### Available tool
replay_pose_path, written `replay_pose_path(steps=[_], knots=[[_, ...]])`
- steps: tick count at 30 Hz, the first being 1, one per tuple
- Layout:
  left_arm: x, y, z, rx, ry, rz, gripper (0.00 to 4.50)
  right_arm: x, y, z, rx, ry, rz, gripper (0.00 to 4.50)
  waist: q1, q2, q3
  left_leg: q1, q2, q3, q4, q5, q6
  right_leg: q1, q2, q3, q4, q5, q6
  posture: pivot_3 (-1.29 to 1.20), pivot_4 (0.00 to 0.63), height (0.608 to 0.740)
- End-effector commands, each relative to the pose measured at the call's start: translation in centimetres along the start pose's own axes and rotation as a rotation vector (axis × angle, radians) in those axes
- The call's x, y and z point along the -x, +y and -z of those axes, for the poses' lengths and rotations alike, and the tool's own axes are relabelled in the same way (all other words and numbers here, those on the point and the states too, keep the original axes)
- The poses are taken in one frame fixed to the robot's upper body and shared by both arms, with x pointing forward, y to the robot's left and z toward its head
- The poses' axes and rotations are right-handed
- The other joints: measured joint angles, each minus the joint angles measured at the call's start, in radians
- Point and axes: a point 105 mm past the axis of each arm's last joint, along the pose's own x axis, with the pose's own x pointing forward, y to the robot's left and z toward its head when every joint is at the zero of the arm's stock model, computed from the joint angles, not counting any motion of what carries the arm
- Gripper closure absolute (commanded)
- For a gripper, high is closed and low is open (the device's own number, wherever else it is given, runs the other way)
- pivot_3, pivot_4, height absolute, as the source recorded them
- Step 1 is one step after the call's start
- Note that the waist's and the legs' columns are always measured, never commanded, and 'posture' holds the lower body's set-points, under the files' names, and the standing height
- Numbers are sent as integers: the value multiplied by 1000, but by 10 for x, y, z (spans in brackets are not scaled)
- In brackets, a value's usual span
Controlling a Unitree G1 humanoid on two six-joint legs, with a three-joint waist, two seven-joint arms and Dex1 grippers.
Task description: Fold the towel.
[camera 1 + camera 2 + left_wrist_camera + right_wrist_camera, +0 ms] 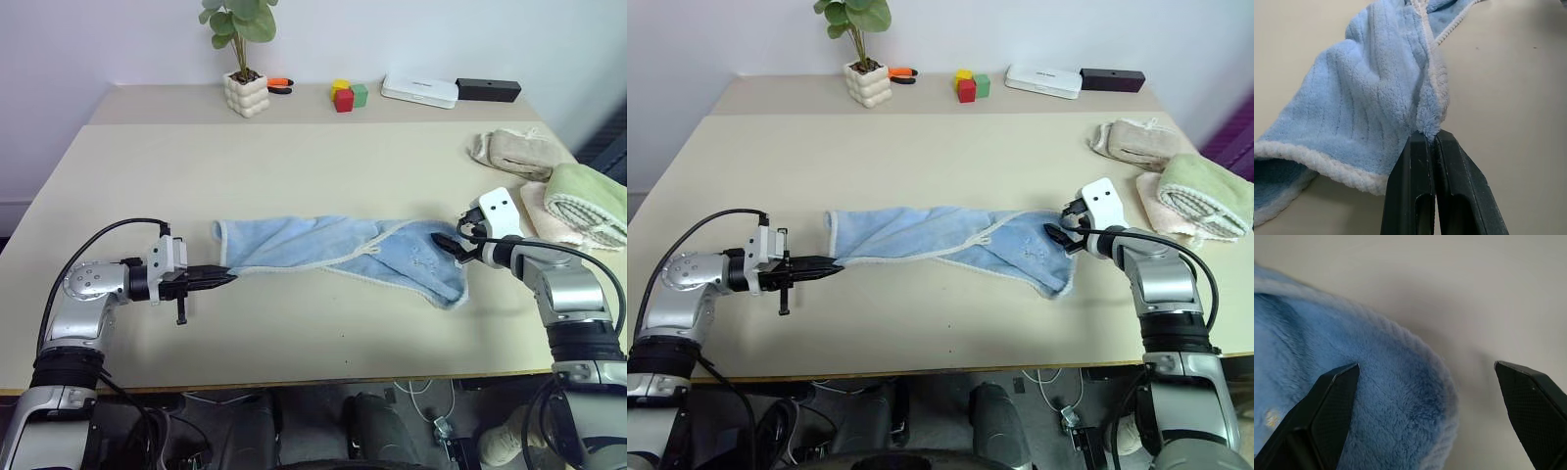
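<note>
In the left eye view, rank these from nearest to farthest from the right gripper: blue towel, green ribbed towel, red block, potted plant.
From the right gripper:
1. Blue towel, directly at its open fingers.
2. Green ribbed towel, just beyond it at the table's right edge.
3. Red block, at the far edge, near the middle.
4. Potted plant, far edge, further left.

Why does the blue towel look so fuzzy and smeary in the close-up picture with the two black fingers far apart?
In the right wrist view the towel lies very near the camera, so it is out of focus; the left wrist view shows its ribs and pale edge crisply, and the left eye view is evenly lit.
</note>
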Motion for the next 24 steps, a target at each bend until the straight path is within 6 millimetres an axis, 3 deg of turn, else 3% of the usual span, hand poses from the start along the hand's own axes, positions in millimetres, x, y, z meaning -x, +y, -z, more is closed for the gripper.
replay_pose_path(steps=[1, 5, 11, 15, 18, 24], knots=[[0, 2, -10, -49, -25, -11, 4469, -6, 1, -7, -55, 14, -17, 0, 0, 0, 0, 0, 0, 0, 0, 0, 0, 0, 0, 0, 0, 0, 0, 0, 150, 735], [0, 3, -12, -57, -21, -11, 4500, -11, 5, -3, -77, 58, -40, 1316, -1, 0, 0, 0, 0, 0, 0, 0, 0, 0, 0, 0, 0, 0, 0, 0, 150, 735], [3, 3, -11, -55, -17, -18, 4500, -11, 7, -3, -70, 58, -44, 4458, 2, 0, 0, 0, 0, 0, 0, 0, 0, 1, 0, 0, 0, 0, 0, 0, 150, 735], [6, 6, -7, -48, -6, -44, 4500, -11, 4, -4, -26, 44, -13, 4458, 1, 0, 0, 0, 0, 0, 0, 0, 0, 0, 0, 0, 0, 0, 0, 0, 150, 735], [9, 18, -4, -33, 0, -112, 4500, -10, 6, -17, 30, -20, -8, 4458, 1, 0, 0, 0, 0, 0, 0, 0, 0, 0, 0, 0, 0, 0, 0, 0, 150, 735], [6, 96, -15, -66, -23, -496, 4500, -17, 3, -77, 13, -262, 46, 4458, 1, 0, 0, -1, -1, 0, 1, 0, 0, 0, 0, 0, 0, 2, 3, 0, 150, 735]])
